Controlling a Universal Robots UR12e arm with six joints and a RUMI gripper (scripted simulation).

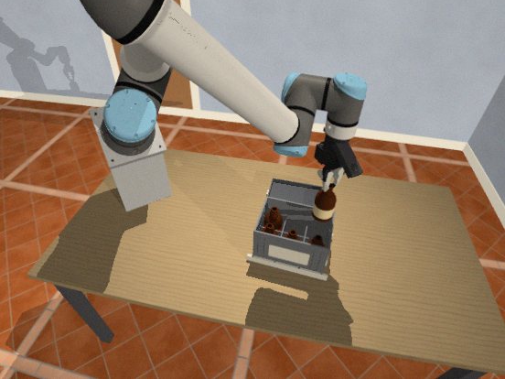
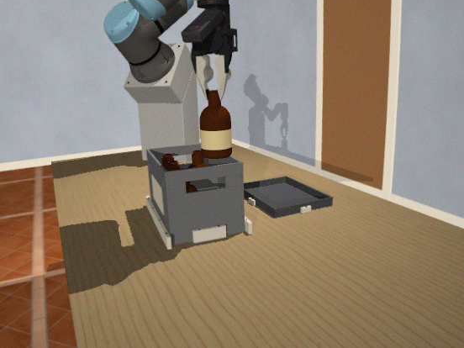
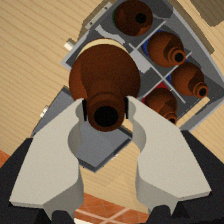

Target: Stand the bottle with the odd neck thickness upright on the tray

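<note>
- Gripper (image 1: 329,186) (image 2: 214,96) (image 3: 105,99) clamped on one brown bottle (image 1: 324,204) (image 2: 216,130) (image 3: 105,70) by the neck.
- Bottle hangs near upright, over the crate (image 1: 293,249) (image 2: 206,213) (image 3: 71,56).
- Four other bottles sit in the crate.
- Tray (image 2: 288,196) (image 3: 97,147) lies on the table (image 1: 192,249) (image 2: 294,279) (image 3: 30,60), near the crate.
- Can't tell which neck differs.

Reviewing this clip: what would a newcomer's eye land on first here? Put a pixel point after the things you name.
Probably the brown glass-like bottle with a cream label (image 1: 325,201) (image 2: 216,132) (image 3: 105,75), gripped at its neck by the black two-jaw gripper with pale fingers (image 1: 330,186) (image 2: 214,96) above the grey divided crate (image 1: 261,245) (image 2: 206,212) (image 3: 216,111). Next, the four brown bottles standing inside it, then the shallow dark-grey square tray (image 2: 290,195) (image 3: 97,147) lying beside the crate.
</note>
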